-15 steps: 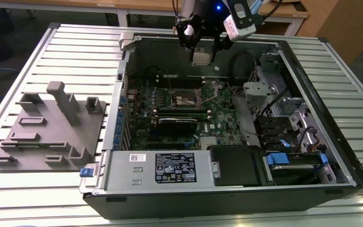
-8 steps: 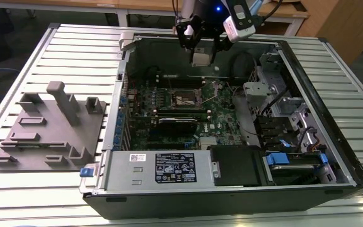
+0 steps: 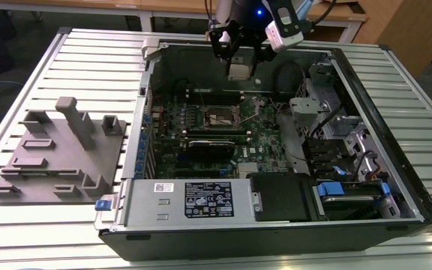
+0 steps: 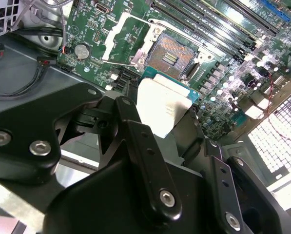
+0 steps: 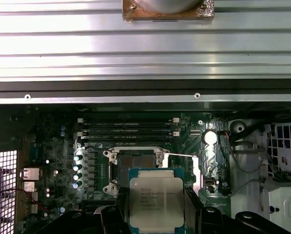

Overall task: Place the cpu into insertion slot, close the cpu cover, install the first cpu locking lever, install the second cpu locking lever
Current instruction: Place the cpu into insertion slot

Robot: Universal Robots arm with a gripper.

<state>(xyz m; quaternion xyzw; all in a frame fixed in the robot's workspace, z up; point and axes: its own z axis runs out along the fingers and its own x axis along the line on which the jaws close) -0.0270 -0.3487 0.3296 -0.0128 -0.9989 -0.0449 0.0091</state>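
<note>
Black two-finger gripper clamped on the chip over an open computer

The ribbed aluminium table carries a black open-sided tower case, with a grey moulded fixture at the exterior view's left. A green motherboard lies inside the case. The gripper hangs over the far side of the case. The thin silvery cpu cover is swung back beside the square, dark-centred insertion slot. The small silver-topped cpu is pinched by its edges, in the air above the slot and not touching it
</note>
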